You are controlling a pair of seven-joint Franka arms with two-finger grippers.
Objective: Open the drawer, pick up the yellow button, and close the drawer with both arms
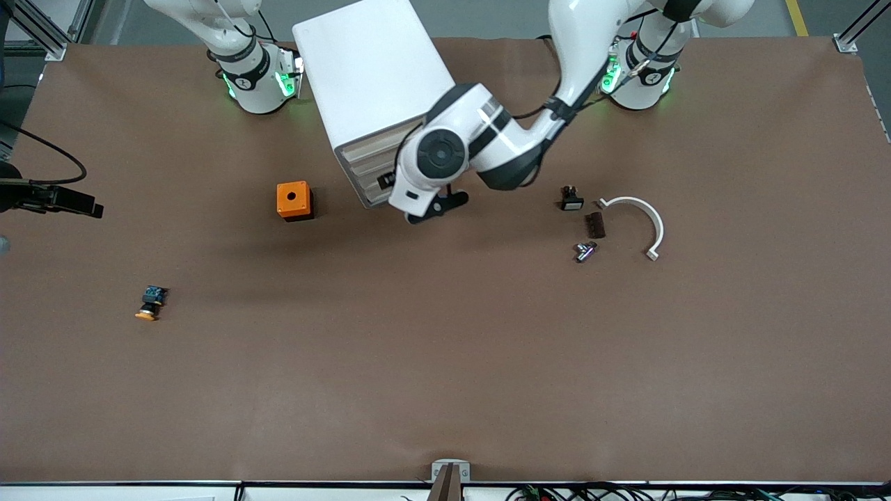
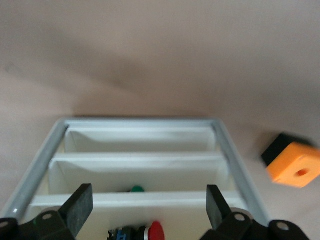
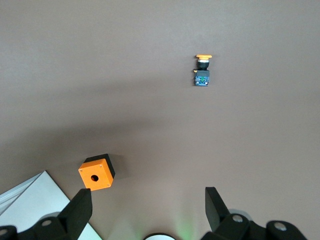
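The button [image 1: 150,303], with an orange-yellow cap, black body and blue end, lies on the table toward the right arm's end; it also shows in the right wrist view [image 3: 202,70]. The white drawer cabinet [image 1: 369,69] stands between the two bases. My left gripper [image 1: 437,207] is at the cabinet's front, open and empty [image 2: 150,205], its fingers [image 2: 80,205] over the white drawer fronts [image 2: 140,159]. A green cap [image 2: 135,189] and a red cap [image 2: 157,231] show among them. My right gripper [image 3: 147,210] is open and empty, high over the table; the front view shows it at the left edge.
An orange cube with a round hole [image 1: 293,200] sits beside the cabinet, toward the right arm's end. Toward the left arm's end lie a small black part with a white face [image 1: 571,200], a dark block [image 1: 594,225], a metal piece [image 1: 585,251] and a white curved bracket [image 1: 644,216].
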